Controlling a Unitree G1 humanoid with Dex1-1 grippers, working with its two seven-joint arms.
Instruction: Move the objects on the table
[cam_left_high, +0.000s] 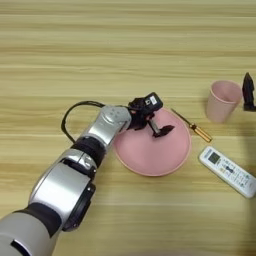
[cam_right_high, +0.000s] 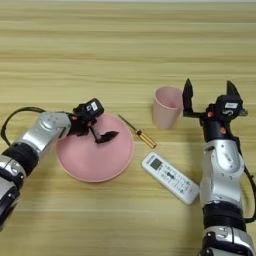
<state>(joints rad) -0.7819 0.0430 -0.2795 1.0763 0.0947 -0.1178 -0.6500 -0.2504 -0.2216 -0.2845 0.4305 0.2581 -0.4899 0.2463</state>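
Two arms are working over the wooden table. In the left eye view, the left arm is reaching in from the lower left, and the left gripper is hovering over the far part of a round pink plate. Its black fingers are pointing to the right and a little down over the plate; how far apart they are I cannot tell, and nothing is showing between them. A small screwdriver with an amber handle is lying just beside the plate's right rim. The pale pink cup is standing upright further right, and the white remote control is lying aslant near the plate's right edge, in front of the cup.

In the right eye view, the right gripper is holding up beside the cup, its two fingers spread wide and empty, the nearer fingertip just next to the cup's right side. The remote control is lying between the plate and the right arm.
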